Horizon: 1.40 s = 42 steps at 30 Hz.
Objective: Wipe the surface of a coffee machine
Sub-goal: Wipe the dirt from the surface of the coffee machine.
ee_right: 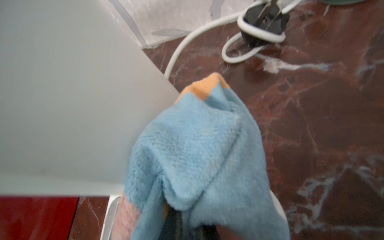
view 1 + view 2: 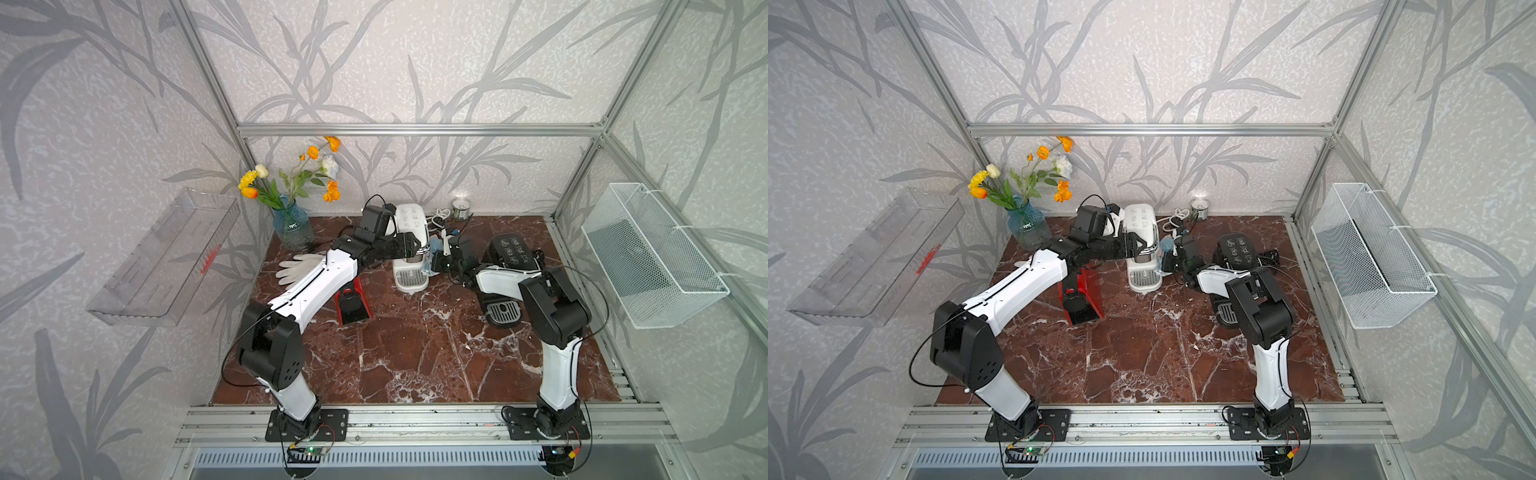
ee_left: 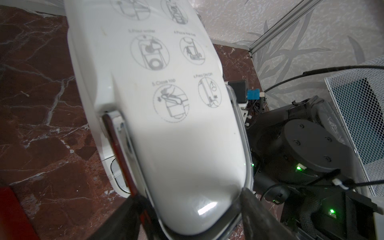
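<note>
One white coffee machine (image 2: 409, 218) stands near the surface's (image 2: 415, 353) back edge. Left fingers (image 3: 254, 209) clasp its front, spread wide; right fingers (image 1: 176, 226) pinch a blue cloth (image 1: 197, 145) against its side.

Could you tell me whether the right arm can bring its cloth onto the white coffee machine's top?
Probably yes: the right gripper holds the cloth against the side of the white coffee machine, and the left gripper grips only its front.
</note>
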### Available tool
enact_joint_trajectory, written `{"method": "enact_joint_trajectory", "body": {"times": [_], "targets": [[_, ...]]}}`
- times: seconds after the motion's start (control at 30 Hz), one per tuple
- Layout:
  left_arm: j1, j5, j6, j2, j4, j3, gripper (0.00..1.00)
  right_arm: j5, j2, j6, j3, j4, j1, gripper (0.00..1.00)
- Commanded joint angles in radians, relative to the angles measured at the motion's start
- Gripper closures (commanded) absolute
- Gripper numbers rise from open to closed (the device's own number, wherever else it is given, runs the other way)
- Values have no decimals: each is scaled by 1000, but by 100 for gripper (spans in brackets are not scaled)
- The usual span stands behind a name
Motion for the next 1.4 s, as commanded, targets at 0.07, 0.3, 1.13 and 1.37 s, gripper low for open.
{"method": "enact_joint_trajectory", "body": {"times": [0.07,0.3,1.13,1.37], "targets": [[-13,22,15,16,-75,-38,29,-106,-86,-30,-78,11,117,100],[-13,30,4,21,-65,-38,29,-105,-172,-6,-161,65,179,100],[-14,33,-2,-2,-51,-66,29,46,-643,-65,-286,107,78,100],[-14,32,0,-14,-58,-58,29,-9,-757,-101,-225,-65,32,100]]}}
